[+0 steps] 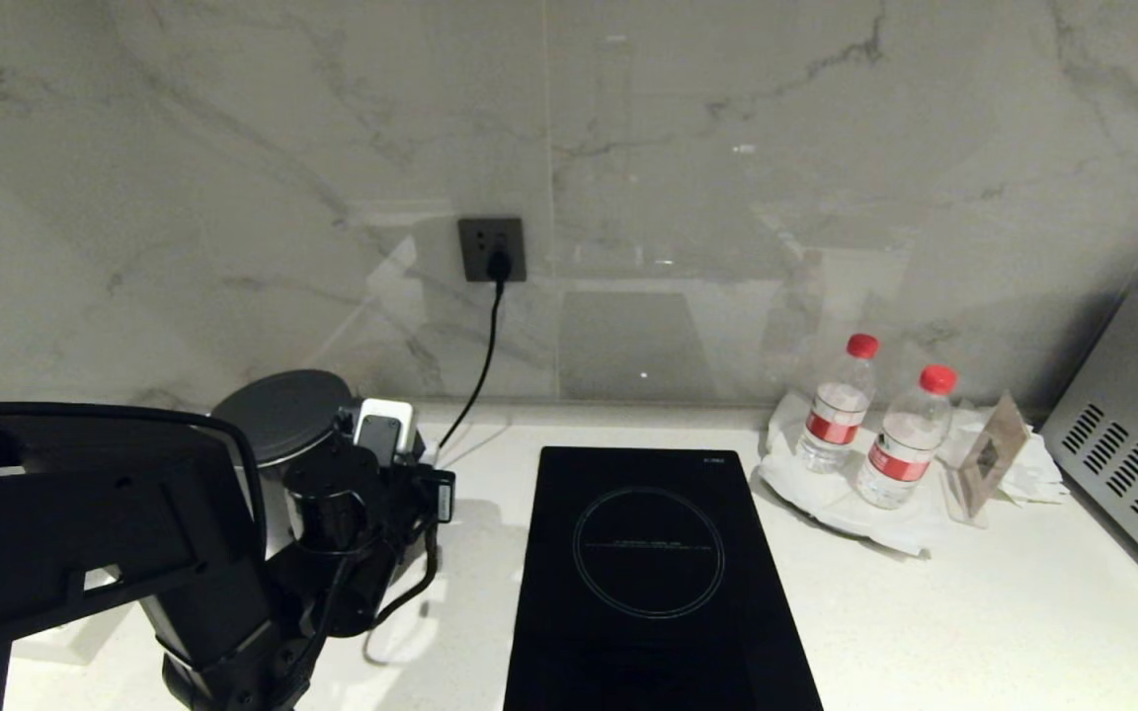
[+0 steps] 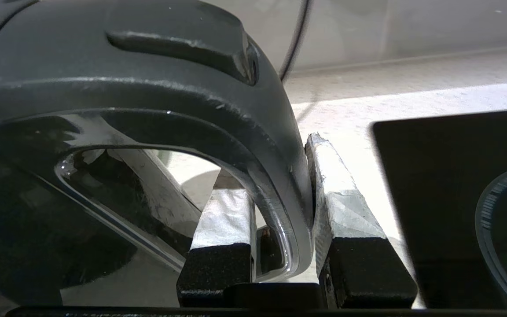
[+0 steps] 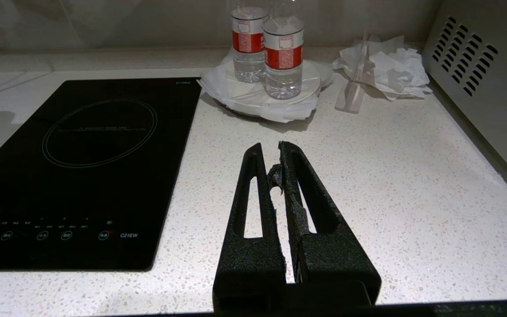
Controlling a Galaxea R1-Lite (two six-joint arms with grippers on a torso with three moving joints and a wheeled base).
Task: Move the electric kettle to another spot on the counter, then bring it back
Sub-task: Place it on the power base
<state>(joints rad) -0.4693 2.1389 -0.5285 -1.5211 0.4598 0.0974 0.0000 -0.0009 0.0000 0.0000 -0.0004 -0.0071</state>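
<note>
Head view: the tall shiny steel electric kettle (image 1: 278, 434) with its flat grey lid stands upright at the far left of the white speckled stone counter (image 1: 974, 612), close to the marble wall. The robot's bulky black left arm covers most of the kettle's body, and the left gripper (image 1: 371, 494) sits on the kettle's side facing the black glass induction hob (image 1: 648, 573). Beyond the hob, well away from this gripper, stand two clear water bottles with red caps (image 1: 875, 425).

Left wrist view: the left gripper (image 2: 275, 211) is clamped on the kettle's big loop handle (image 2: 275, 176). One taped finger (image 2: 227, 215) is inside the loop, the other lies against the outside, and the handle's band is pinched between them. The hob lies just beyond the outer finger.

Right wrist view: the right gripper (image 3: 277, 176) hangs idle over bare counter, its fingers drawn together on nothing, the hob to one side and the bottles ahead of it.

Judged from this, the grasp is made and the carry is in hand; whether the kettle's bottom is clear of the counter cannot be told. The next move calls for letting go of the handle. The kettle's long axis is vertical, lid up; its handle points toward the hob. The spout is hidden.
</note>
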